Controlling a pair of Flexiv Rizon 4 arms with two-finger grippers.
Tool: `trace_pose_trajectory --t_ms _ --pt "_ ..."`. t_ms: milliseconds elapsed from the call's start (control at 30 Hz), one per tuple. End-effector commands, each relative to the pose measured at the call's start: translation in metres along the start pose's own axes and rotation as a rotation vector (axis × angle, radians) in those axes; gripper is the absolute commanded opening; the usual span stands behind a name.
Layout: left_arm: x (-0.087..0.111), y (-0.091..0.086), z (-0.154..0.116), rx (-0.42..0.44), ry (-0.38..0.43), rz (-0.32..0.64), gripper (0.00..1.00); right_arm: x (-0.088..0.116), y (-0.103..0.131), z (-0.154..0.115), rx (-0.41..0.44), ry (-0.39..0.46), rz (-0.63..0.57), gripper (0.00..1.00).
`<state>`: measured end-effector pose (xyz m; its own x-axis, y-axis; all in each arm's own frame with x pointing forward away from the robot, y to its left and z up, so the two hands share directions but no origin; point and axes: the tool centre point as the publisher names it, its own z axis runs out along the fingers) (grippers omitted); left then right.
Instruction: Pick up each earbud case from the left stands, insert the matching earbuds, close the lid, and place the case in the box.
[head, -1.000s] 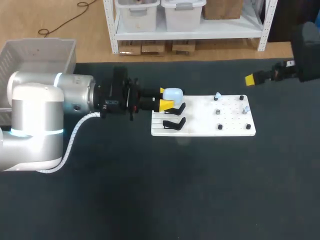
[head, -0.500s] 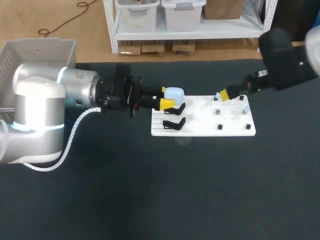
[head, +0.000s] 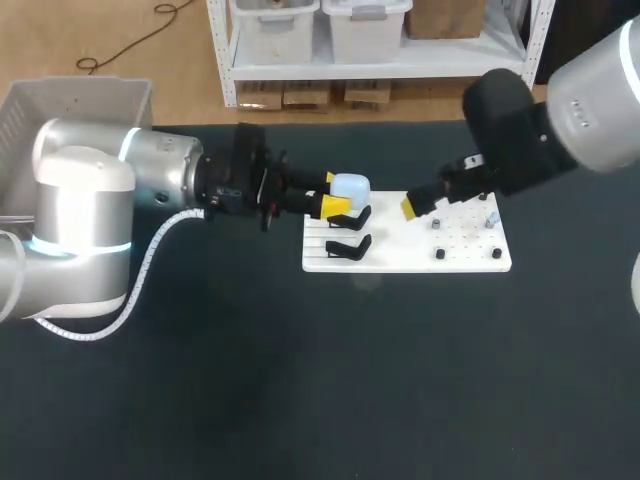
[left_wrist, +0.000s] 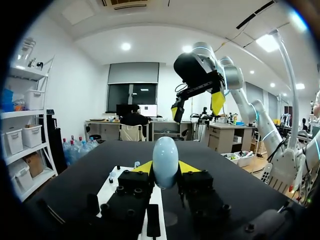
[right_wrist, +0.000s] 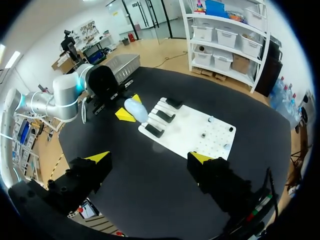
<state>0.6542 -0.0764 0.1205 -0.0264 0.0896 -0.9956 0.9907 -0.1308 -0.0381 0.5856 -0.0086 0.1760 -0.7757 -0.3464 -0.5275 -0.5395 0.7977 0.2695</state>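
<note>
Dark tabletop (head: 300, 380) carrying a white board (head: 400, 258).
Left claw (head: 333, 196) grips a pale blue earbud case (head: 347, 187) near the black stands (head: 348, 248); right claw (right_wrist: 150, 159) hangs wide apart above the board.

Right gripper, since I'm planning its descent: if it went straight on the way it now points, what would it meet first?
Probably the white board, at its left end by the black stands, though depth is unclear.
</note>
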Motion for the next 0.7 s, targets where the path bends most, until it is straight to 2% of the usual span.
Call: trace_pose_trajectory --t_ms 33,333,700 --pt "0.0 0.0 0.0 -0.002 0.002 0.0 0.0 -0.001 0.011 0.005 0.023 0.013 -0.005 1.0" --pt "0.0 0.0 0.0 -0.002 0.002 0.0 0.0 -0.01 0.021 0.03 0.016 0.049 -0.014 1.0" --pt "0.0 0.0 0.0 -0.002 0.002 0.0 0.0 -0.026 0.015 0.057 0.021 0.08 -0.003 1.0"
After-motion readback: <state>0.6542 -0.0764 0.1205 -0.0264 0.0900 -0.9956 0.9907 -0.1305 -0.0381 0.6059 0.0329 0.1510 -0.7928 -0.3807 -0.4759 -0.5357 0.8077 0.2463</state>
